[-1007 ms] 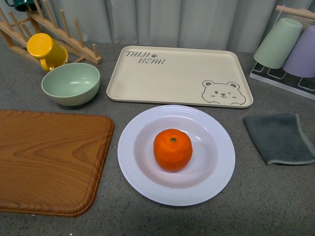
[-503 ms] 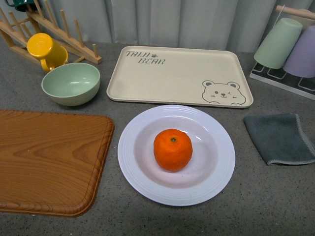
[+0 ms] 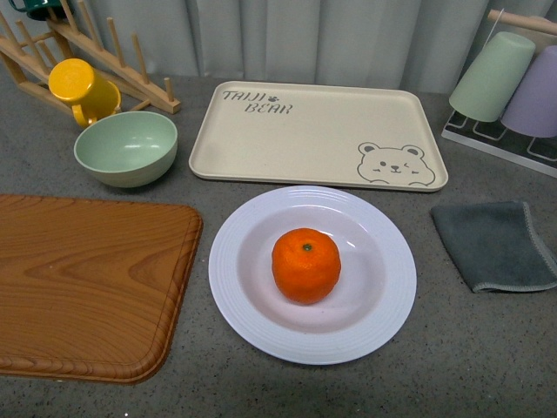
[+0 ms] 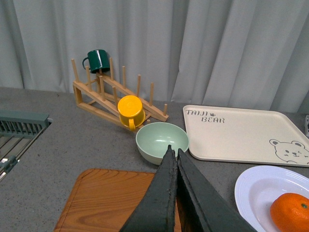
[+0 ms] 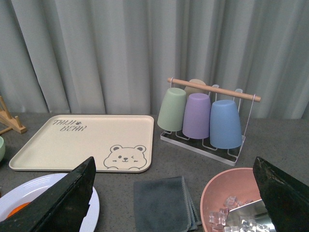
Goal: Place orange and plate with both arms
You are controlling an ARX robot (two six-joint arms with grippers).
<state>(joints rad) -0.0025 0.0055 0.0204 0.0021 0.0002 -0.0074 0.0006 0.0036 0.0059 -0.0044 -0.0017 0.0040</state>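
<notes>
The orange (image 3: 305, 265) sits in the well of the white plate (image 3: 237, 296) on the grey counter, in front of the beige bear tray (image 3: 318, 135). Neither arm shows in the front view. In the left wrist view my left gripper (image 4: 174, 151) is shut with nothing in it, raised over the wooden board (image 4: 106, 198), with the orange (image 4: 291, 211) and plate (image 4: 253, 188) off to one side. In the right wrist view my right gripper (image 5: 175, 166) is open wide and empty above the grey cloth (image 5: 164, 203); the plate's rim (image 5: 34, 186) and a sliver of orange (image 5: 19, 208) show past one finger.
A pale green bowl (image 3: 125, 148), a yellow mug (image 3: 80, 87) and a wooden rack (image 3: 104, 61) stand at the back left. A wooden board (image 3: 78, 287) lies left, a grey cloth (image 3: 494, 244) right. Cups hang on a stand (image 5: 205, 116); a pink bowl with ice (image 5: 231, 203) is nearby.
</notes>
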